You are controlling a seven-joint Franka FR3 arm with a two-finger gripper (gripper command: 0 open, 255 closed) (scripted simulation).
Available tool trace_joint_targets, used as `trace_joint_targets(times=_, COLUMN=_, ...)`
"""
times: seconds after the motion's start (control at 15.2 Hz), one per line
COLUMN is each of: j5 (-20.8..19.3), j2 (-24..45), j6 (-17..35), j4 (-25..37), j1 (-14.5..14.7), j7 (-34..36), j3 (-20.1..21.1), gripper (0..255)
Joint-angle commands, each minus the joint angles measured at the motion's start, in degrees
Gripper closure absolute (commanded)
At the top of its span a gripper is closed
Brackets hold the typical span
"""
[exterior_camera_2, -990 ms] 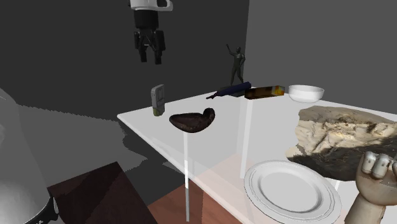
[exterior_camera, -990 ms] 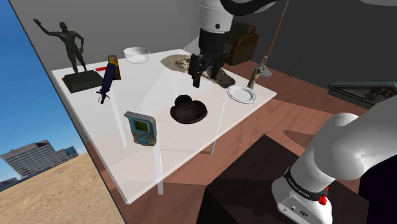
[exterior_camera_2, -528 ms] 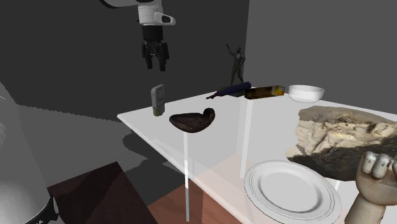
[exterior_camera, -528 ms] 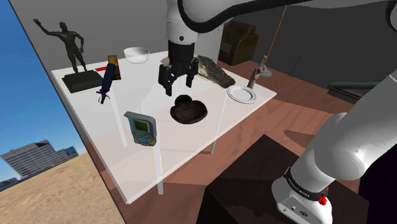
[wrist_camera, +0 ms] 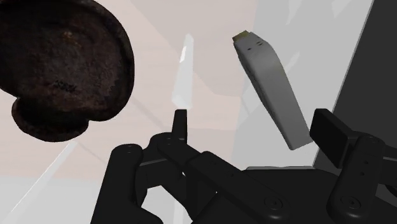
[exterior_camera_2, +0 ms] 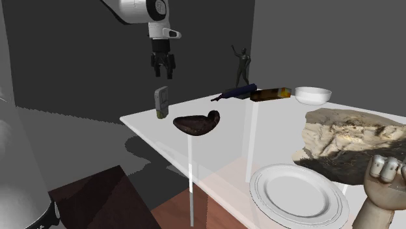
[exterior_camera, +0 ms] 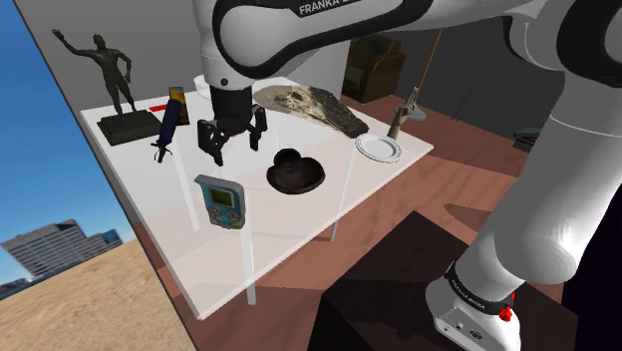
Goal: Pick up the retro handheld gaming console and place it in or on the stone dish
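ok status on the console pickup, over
gripper open, empty, up over the console. console upright on the table, untouched. dark dish beside it, nothing in the way.

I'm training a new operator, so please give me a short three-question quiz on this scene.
1. True or false: the black two-finger tool grips the grey handheld console with a green screen.
2. Which lies nearest that console? A white round plate; B dark brown rough dish; C dark figure statue.
3. Fill in: the tool's fingers stand ____.
Key: 1 false; 2 B; 3 open.
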Motion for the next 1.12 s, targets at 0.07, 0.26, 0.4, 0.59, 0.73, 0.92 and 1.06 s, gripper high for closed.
trace_joint_targets(times=0.07, j5=-3.75, j2=7.82, j6=-0.35, j4=7.13, j1=2.44, j7=3.54, j3=0.32, gripper=0)
trace_joint_targets(times=0.26, j5=-6.98, j2=15.39, j6=-1.81, j4=15.26, j1=5.53, j7=6.18, j3=-0.09, gripper=0)
trace_joint_targets(times=0.4, j5=-8.57, j2=19.79, j6=-3.01, j4=20.46, j1=7.51, j7=7.3, j3=-0.55, gripper=0)
trace_joint_targets(times=0.59, j5=-8.81, j2=20.23, j6=-0.95, j4=18.8, j1=7.45, j7=7.49, j3=-0.76, gripper=0)
trace_joint_targets(times=0.73, j5=-9.01, j2=20.59, j6=0.39, j4=17.78, j1=7.41, j7=7.64, j3=-0.87, gripper=0)
trace_joint_targets(times=0.92, j5=-9.3, j2=21.11, j6=2.09, j4=16.55, j1=7.37, j7=7.85, j3=-1.03, gripper=0)
trace_joint_targets(times=1.06, j5=-9.3, j2=21.12, j6=2.08, j4=16.57, j1=7.38, j7=7.85, j3=-1.04, gripper=0)
